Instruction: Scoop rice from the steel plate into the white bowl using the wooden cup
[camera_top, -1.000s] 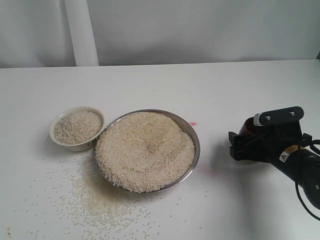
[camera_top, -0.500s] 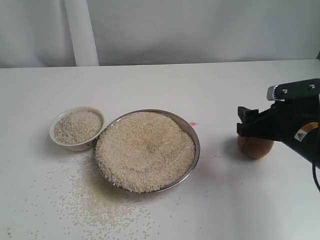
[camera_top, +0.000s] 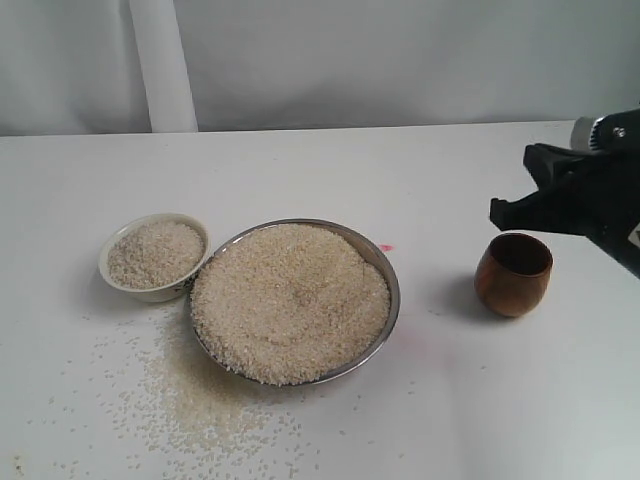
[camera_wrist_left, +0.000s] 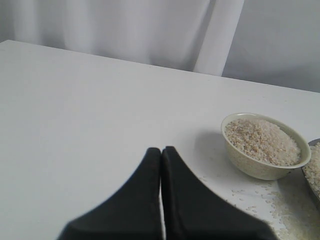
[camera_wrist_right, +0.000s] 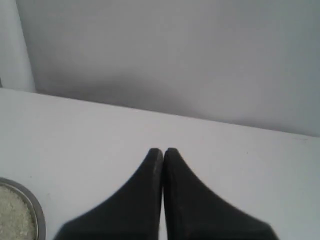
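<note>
Shiny round steel plate (camera_top: 393, 281) heaped w/ beige rice (camera_top: 290, 300); small cream-white bowl (camera_top: 150, 291) nrly full; reddish-brown wooden cup (camera_top: 512, 286) upright; L gripper (camera_wrist_left: 161, 150), R gripper (camera_wrist_right: 162, 152) both pressed together

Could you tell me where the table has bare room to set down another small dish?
The widest bare stretch is the table behind the white bowl and steel plate. A smaller gap lies between the plate and the wooden cup. It is crowded where bowl and plate sit close together, and spilled rice litters the table in front of them.
</note>
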